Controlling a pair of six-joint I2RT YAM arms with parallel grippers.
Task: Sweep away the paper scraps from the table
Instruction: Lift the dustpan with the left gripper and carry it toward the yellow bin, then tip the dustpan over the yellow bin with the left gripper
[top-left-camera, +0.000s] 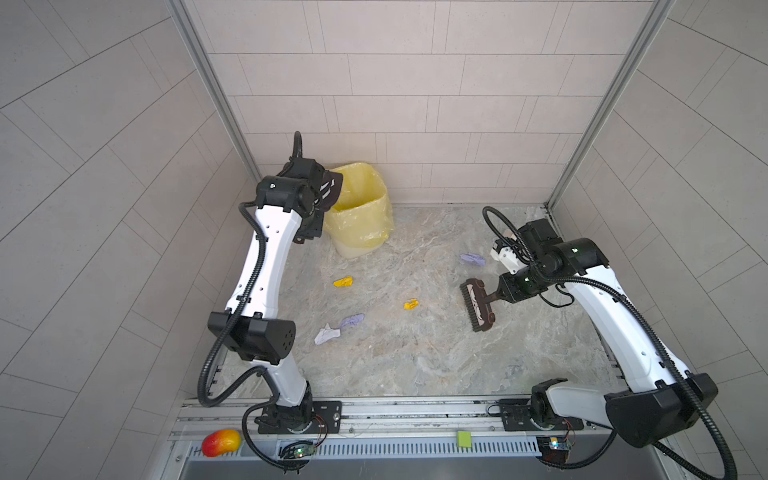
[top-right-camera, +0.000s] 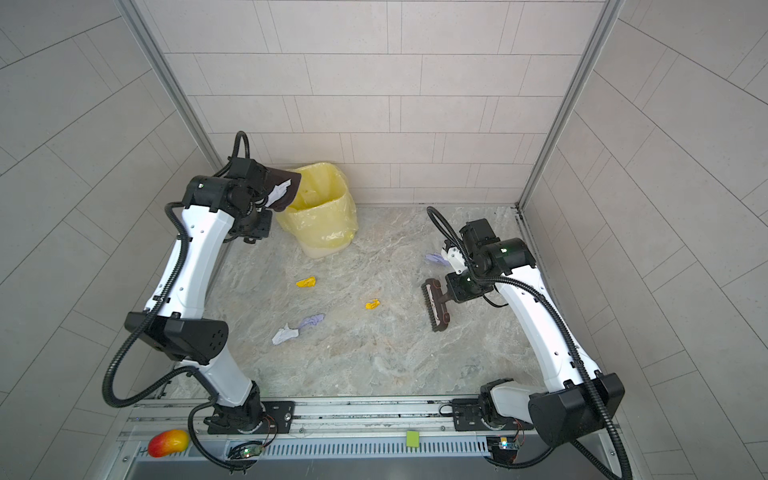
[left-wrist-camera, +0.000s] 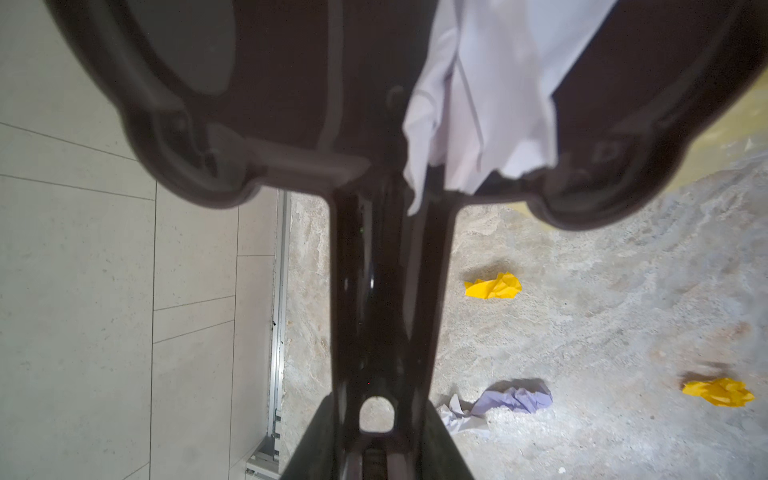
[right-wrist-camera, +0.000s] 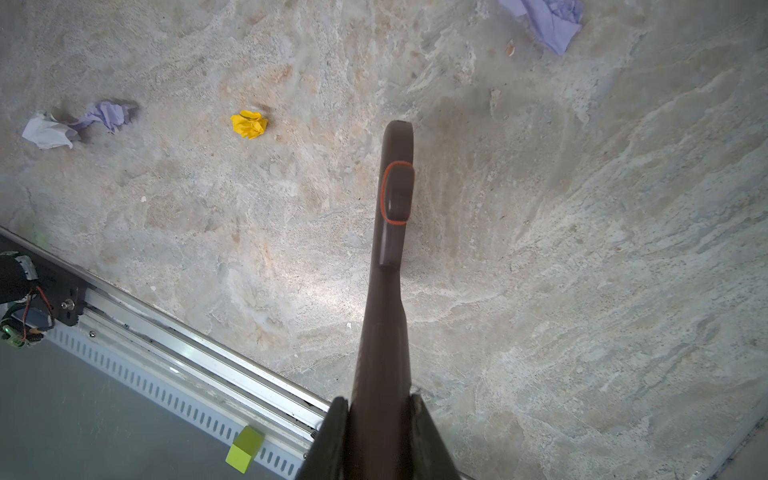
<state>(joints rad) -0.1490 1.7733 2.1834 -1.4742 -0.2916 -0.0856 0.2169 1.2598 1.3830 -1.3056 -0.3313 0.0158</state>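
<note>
The left gripper (left-wrist-camera: 380, 432) clamps the smooth handle of a dark brown plastic dustpan (left-wrist-camera: 270, 83), tilted above a bin (top-left-camera: 361, 216) lined with crinkly yellow film. One white crumpled scrap lies in the pan. The right gripper (right-wrist-camera: 380, 419) is pressed tight on the handle of a brown bristled brush (top-left-camera: 478, 305). Five crumpled paper scraps (top-left-camera: 343, 281), yellow, lilac and white, lie scattered on the marble-veined table (top-left-camera: 415, 357), which is edged by metal rails (top-left-camera: 395, 409) and enclosed by pale tiled walls (top-left-camera: 415, 104).

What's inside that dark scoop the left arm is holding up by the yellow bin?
A crumpled pale paper scrap lies in the dustpan. The arm covers the pan's rear in both top views, so more there cannot be ruled out.
</note>
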